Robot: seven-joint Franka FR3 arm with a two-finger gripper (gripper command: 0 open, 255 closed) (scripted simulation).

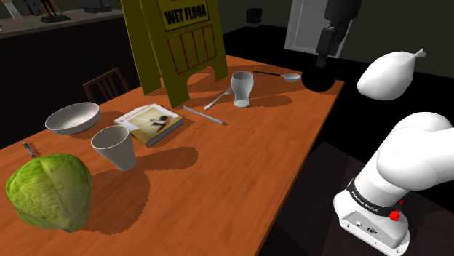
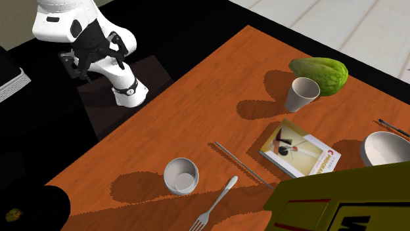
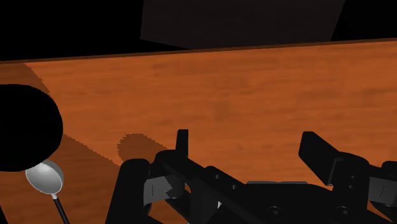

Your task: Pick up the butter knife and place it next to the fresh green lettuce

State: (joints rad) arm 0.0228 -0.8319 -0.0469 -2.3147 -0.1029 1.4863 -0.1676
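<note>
Setting: Orange-brown wooden table (image 1: 240, 167) in a dim room, with a yellow wet-floor sign (image 1: 174, 36) standing at its far side.
Claw: black gripper (image 3: 246, 137), fingers (image 3: 182, 143) apart and clasping nothing, hovers over bare wood near the table's edge.
Beside the claw: a grey spoon (image 3: 44, 177) and a round black object (image 3: 22, 127).
Arm: white arm (image 1: 407, 153) rises at the shoulder view's lower right and reaches up and left.
Butter knife: thin, straight and pale grey, the butter knife (image 1: 204, 115) lies flat between a book (image 1: 151, 122) and a fork (image 1: 218, 98).
Knife and claw: well apart, the knife off to the shoulder view's left, beyond a glass (image 1: 242, 89).
Lettuce: green lettuce (image 1: 49, 190) sits at the near left corner, a white cup (image 1: 115, 147) near it, well apart from the knife.
</note>
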